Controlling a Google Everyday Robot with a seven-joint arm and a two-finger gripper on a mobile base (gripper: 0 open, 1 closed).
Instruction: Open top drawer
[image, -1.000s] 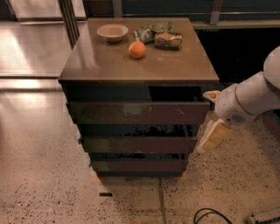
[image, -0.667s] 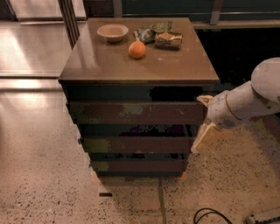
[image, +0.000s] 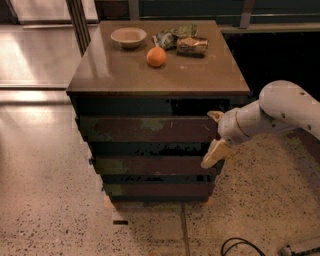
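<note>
The gripper (image: 214, 136) has its two pale fingers spread one above the other, and in the last second it has moved to the left, so that it now stands at the right end of the top drawer (image: 145, 129), whose wide dark front lies directly under the cabinet top (image: 160, 82). The front seems to be in the same place as a second ago, so I judge that the pull has not started. Behind the gripper the white arm (image: 280, 112) reaches in from the right side.
</note>
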